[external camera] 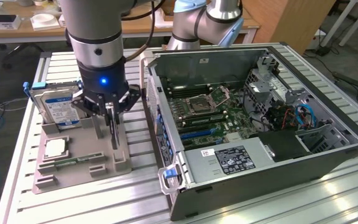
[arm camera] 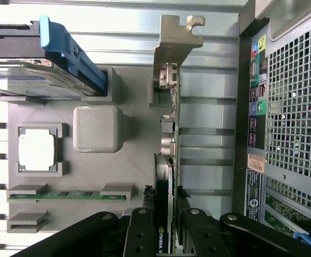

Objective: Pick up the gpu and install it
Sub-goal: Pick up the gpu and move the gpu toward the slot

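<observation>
My fingers (arm camera: 142, 235) are closed on the gpu (arm camera: 167, 134), pinching the card from both faces, with its silver bracket (arm camera: 172, 48) at the end far from my grip. The card stands on edge over the grey holder (arm camera: 134, 171) on the tabletop (external camera: 104, 200), just beside the open computer case (external camera: 260, 186) (whether it has cleared its slot I cannot tell). The grasp is made; seating it on the motherboard (external camera: 210, 112) is not yet done.
</observation>
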`<state>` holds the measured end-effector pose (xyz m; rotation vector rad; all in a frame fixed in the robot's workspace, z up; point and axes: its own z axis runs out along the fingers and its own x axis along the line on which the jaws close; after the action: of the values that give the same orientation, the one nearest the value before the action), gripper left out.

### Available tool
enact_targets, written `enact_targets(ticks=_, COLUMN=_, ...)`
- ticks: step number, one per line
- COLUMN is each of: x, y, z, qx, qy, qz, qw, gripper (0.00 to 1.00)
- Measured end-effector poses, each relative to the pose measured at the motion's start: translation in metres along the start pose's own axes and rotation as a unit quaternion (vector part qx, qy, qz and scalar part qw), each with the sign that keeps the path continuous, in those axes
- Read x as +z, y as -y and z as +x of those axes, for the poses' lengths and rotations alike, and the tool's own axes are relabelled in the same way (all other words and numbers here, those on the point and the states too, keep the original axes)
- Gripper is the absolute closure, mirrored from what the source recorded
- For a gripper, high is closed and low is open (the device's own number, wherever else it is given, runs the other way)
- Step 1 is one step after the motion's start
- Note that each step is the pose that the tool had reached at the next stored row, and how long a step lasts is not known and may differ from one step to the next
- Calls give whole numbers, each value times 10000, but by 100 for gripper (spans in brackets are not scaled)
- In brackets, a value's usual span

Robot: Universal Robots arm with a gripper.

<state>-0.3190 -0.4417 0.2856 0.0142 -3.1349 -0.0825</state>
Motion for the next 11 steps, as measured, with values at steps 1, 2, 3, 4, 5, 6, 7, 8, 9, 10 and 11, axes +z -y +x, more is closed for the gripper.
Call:
enact_targets(ticks=1, x=-6, y=0, z=0, qx=0, qy=0, qz=0, qw=10000, gripper=74)
enact_targets(ticks=2, x=-12, y=-1, z=0, qx=0, qy=0, qz=0, qw=10000, gripper=74)
enact_targets(ticks=3, x=-17, y=-1, z=0, qx=0, qy=0, qz=0, qw=10000, gripper=74)
enact_targets(ticks=4, x=-24, y=-1, z=0, qx=0, qy=0, qz=0, qw=10000, gripper=74)
enact_targets(ticks=5, x=-30, y=-2, z=0, qx=-1, qy=0, qz=0, qw=10000, gripper=74)
enact_targets(ticks=6, x=-36, y=-2, z=0, qx=-1, qy=0, qz=0, qw=10000, gripper=74)
enact_targets(ticks=7, x=-43, y=-2, z=0, qx=-1, qy=-1, qz=0, qw=10000, gripper=74)
enact_targets(ticks=8, x=-48, y=-3, z=0, qx=-1, qy=-1, qz=0, qw=10000, gripper=74)
enact_targets(ticks=9, x=-55, y=-3, z=0, qx=-1, qy=-1, qz=0, qw=10000, gripper=74)
enact_targets(ticks=10, x=-60, y=-3, z=0, qx=-1, qy=-1, qz=0, qw=10000, gripper=74)
enact_targets(ticks=11, x=-67, y=-4, z=0, qx=-1, qy=0, qz=0, qw=10000, gripper=74)
